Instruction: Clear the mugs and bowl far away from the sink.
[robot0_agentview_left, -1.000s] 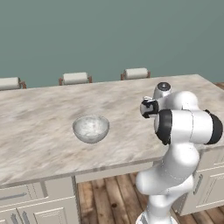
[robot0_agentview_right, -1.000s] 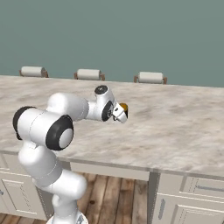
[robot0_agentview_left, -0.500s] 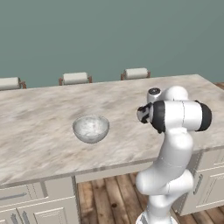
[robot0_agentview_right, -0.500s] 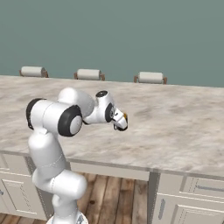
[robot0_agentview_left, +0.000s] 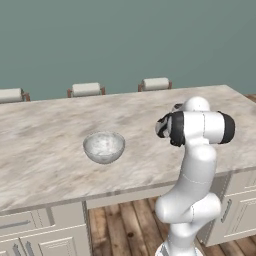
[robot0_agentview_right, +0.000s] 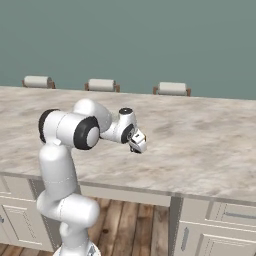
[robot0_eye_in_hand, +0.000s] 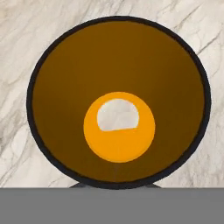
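1. Where the hand view looks straight down, the orange mug (robot0_eye_in_hand: 118, 100) is seen from above: dark rim, brown inner wall, bright orange floor with a pale patch at its middle. It sits close under the hand, with the marble counter (robot0_eye_in_hand: 17, 39) showing all round it.
2. Gripper (robot0_agentview_right: 137, 145) is clenched almost fully; the narrow closure fits a pinch on the mug's rim at the bottom of the hand view, but the fingertips themselves are hidden, so the contact cannot be confirmed.
3. From the right base view, the hand hangs low over the counter (robot0_agentview_right: 210, 145), wrist bent down, near the front half of the top.
4. From the left base view, the marble bowl (robot0_agentview_left: 104, 146) stands upright on the counter (robot0_agentview_left: 40, 150), well apart from the arm, to its left.
5. Three stool backs (robot0_agentview_left: 86, 89) line the far edge of the counter.
6. Cabinet fronts (robot0_agentview_right: 220, 235) run below the counter; wood floor (robot0_agentview_left: 125, 225) beneath.
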